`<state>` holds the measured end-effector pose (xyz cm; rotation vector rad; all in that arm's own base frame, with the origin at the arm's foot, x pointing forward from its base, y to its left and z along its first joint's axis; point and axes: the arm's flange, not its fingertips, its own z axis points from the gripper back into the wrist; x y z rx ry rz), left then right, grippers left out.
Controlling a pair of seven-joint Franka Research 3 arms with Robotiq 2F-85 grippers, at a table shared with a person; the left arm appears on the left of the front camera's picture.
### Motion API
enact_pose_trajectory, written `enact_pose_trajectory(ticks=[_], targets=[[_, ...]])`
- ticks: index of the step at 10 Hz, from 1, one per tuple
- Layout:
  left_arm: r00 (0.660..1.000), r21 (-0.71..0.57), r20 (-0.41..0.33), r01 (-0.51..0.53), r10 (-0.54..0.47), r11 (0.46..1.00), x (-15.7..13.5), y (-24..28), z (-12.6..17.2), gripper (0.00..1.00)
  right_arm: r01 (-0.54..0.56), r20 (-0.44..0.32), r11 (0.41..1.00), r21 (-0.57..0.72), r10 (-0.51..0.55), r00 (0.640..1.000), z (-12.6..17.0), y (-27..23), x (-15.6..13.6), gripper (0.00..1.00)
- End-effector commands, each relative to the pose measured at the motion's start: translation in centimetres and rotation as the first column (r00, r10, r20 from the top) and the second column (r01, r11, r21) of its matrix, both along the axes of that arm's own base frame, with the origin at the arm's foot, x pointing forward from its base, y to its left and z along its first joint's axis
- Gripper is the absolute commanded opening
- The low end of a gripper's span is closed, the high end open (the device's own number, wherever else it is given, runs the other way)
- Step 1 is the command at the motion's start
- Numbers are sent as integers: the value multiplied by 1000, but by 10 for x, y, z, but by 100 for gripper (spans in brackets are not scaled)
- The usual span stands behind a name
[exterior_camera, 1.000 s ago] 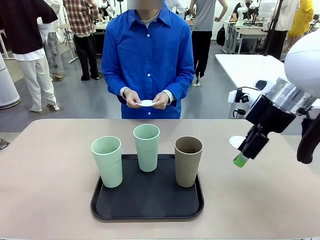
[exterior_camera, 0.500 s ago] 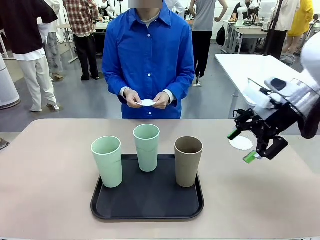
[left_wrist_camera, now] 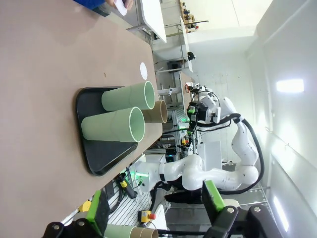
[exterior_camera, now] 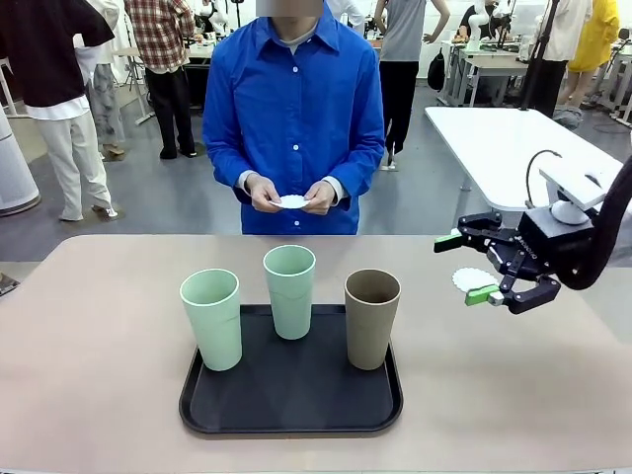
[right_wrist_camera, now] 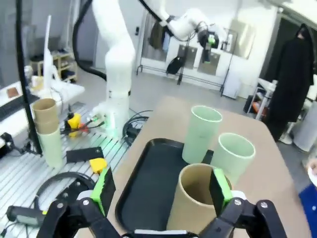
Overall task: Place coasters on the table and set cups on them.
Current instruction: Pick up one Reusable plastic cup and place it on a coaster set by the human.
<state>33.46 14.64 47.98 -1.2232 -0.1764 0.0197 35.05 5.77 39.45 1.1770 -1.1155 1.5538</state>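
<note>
The right claw [exterior_camera: 464, 268] gapes sideways, well above the table; left claw [left_wrist_camera: 153, 206] likewise apart.

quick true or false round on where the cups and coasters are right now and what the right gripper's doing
1. The brown cup stands on the black tray. True.
2. A cup sits on the table's coaster. False: it lies bare, right of the tray.
3. The right gripper has open, empty jaws. True.
4. The person's hands are empty. False: they hold a white coaster.
</note>
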Motion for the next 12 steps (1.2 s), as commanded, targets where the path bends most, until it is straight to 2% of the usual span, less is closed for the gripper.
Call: enact_pose_trajectory(ticks=[1, 2, 4, 5, 6, 11, 12], targets=[[1000, -11, 10, 2, -2, 1000, 0, 1, 2, 100, 95, -91, 995, -27, -97, 991, -21, 7, -8, 100], [1000, -11, 10, 2, -2, 1000, 0, 1, 2, 100, 161, -129, 986, -44, -165, 978, -27, 8, -10, 100], [1000, -11, 10, 2, -2, 1000, 0, 1, 2, 100, 225, -142, 969, -99, -238, 961, -33, 10, -17, 100], [1000, -11, 10, 2, -2, 1000, 0, 1, 2, 100, 230, -153, 966, -116, -246, 957, -35, 11, -17, 100], [1000, -11, 10, 2, -2, 1000, 0, 1, 2, 100, 181, -128, 981, -72, -189, 974, -36, -8, 24, 100], [1000, -11, 10, 2, -2, 1000, 0, 1, 2, 100, 192, -137, 978, -79, -201, 970, -35, -8, 25, 100], [1000, -11, 10, 2, -2, 1000, 0, 1, 2, 100, 188, -193, 978, -86, -201, 960, -50, -9, 33, 100]])
